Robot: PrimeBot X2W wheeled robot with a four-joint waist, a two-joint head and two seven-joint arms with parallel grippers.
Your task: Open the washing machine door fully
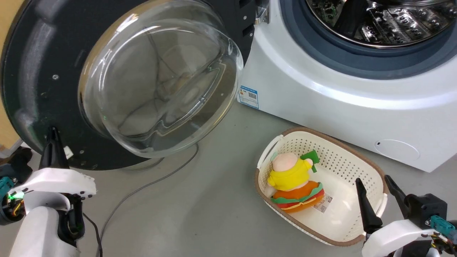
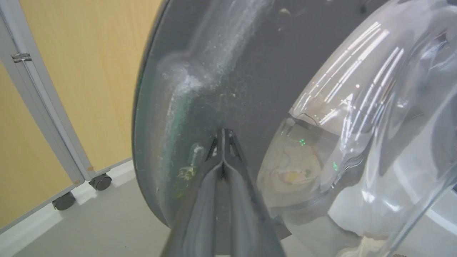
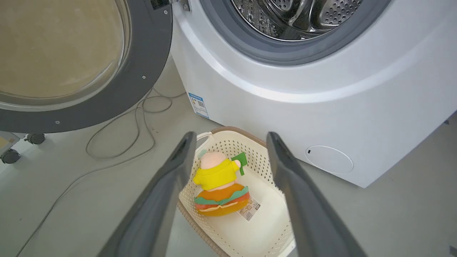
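At the left, the left tool (image 1: 53, 131) points up and away from the robot. Its two fingers are pressed together with nothing between them, and the tip is set low on the matte black inner face of the door (image 1: 32, 71), near the rim. From the wrist view it looks like contact, though I can't be certain. The door stands swung out to the left of the washer (image 1: 321, 103), its glass bowl (image 1: 160, 78) bulging this way, hung from the hinge (image 1: 262, 16) at its right edge. So the door lies straight ahead of that tip, on the side far from the hinge, and a push onward should carry it wider, toward the yellow panel (image 2: 89, 71) behind. Further right, a basket (image 1: 339, 153) with a plush toy (image 1: 292, 182) sits on the floor (image 1: 214, 200). The right tool (image 1: 373, 179) hangs over it, fingers spread wide and empty, well apart from the door. The left arm is plainly nearer.
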